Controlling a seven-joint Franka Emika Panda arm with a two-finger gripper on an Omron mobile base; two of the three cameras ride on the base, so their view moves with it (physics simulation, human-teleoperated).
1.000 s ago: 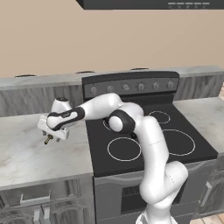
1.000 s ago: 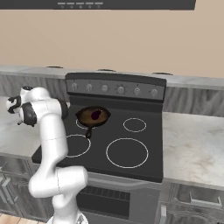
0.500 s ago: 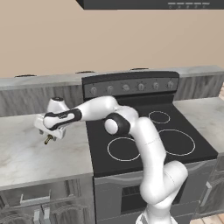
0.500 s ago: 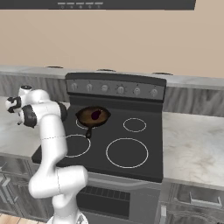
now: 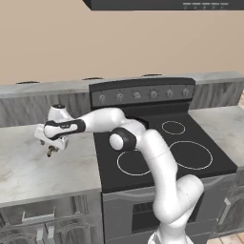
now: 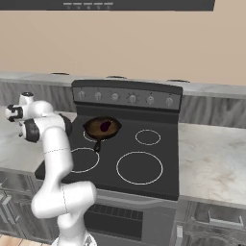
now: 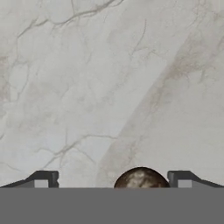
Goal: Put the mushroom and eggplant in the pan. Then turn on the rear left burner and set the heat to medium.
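The tan-brown mushroom (image 7: pixel 141 177) lies on the marble counter, between the two dark tips of my open gripper (image 7: pixel 113 180). It sits closer to the right tip, which touches it. In the left base view the gripper (image 5: pixel 49 148) hangs low over the counter left of the stove, with the mushroom (image 5: pixel 49 154) just under it. The pan (image 6: pixel 94 125) rests on the rear left burner (image 6: pixel 87 138), whose circle it mostly covers. The dark-purple eggplant (image 6: pixel 105 127) lies inside the pan.
A row of knobs (image 6: pixel 132 99) runs along the stove's back panel. Three more white burner circles mark the black cooktop (image 6: pixel 139 167). Marble counter (image 5: pixel 28 167) spreads around the gripper, and more counter (image 6: pixel 211 158) lies right of the stove.
The hand has swung further left over the counter, against the mushroom. The jaws stayed open. Pan and eggplant have not moved.
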